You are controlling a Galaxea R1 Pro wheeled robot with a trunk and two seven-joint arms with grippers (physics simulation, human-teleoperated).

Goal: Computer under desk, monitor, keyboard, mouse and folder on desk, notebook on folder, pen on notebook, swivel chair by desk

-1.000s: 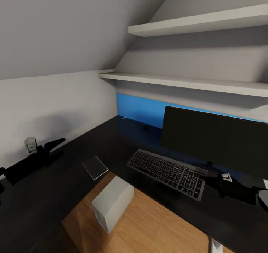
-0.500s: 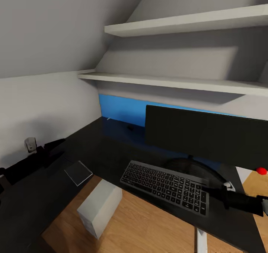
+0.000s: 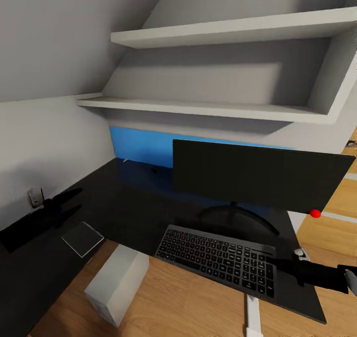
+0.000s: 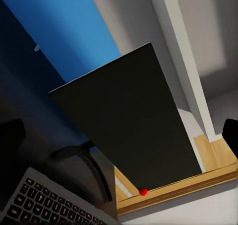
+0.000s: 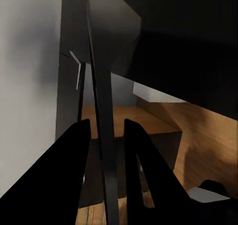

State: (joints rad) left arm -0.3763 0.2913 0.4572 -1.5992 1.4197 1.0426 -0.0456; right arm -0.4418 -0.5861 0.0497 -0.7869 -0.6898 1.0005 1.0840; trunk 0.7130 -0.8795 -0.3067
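You face the glossy black desk (image 3: pixel 134 203) in a corner beneath two white shelves (image 3: pixel 223 29); the monitor (image 3: pixel 258 176) stands far on it, the keyboard (image 3: pixel 218 257) just nearer; the computer (image 3: pixel 116 285) sits on the wood floor (image 3: pixel 188 307) under the near edge; a blue panel (image 3: pixel 141 146) lines the wall; your left gripper (image 3: pixel 69 200) has its fingers apart over the desk's left wing; your right gripper (image 5: pixel 106 135) holds the keyboard by its right end.

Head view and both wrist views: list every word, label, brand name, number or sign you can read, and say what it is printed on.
No text can be read.
Slim dark grey keyboard with black keys: pale key lettering, too small and blurred to read.
Large thin black flat monitor: blank screen, no brand visible; its small red dot is a plain mark.
Light grey boxy computer tower: no label visible.
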